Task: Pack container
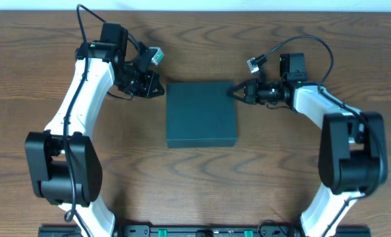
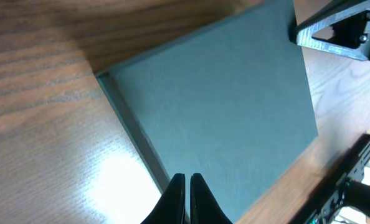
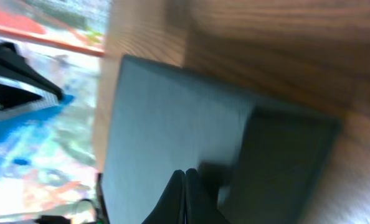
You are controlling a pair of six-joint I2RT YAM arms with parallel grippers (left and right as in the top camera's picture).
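Note:
The container [image 1: 201,114] is a dark teal-green square box lying on the wooden table with its flat lid down. It fills the left wrist view [image 2: 216,112] and the right wrist view [image 3: 172,124]. My left gripper [image 1: 157,89] is shut and empty, its tips [image 2: 187,180] just off the box's upper left corner. My right gripper [image 1: 234,91] is shut and empty, its tips [image 3: 185,175] at the box's upper right corner; whether they touch it I cannot tell.
The wooden table [image 1: 37,85] spreads on all sides of the box. The arm bases stand at the front edge, left [image 1: 64,171] and right [image 1: 350,158]. No snack packets show.

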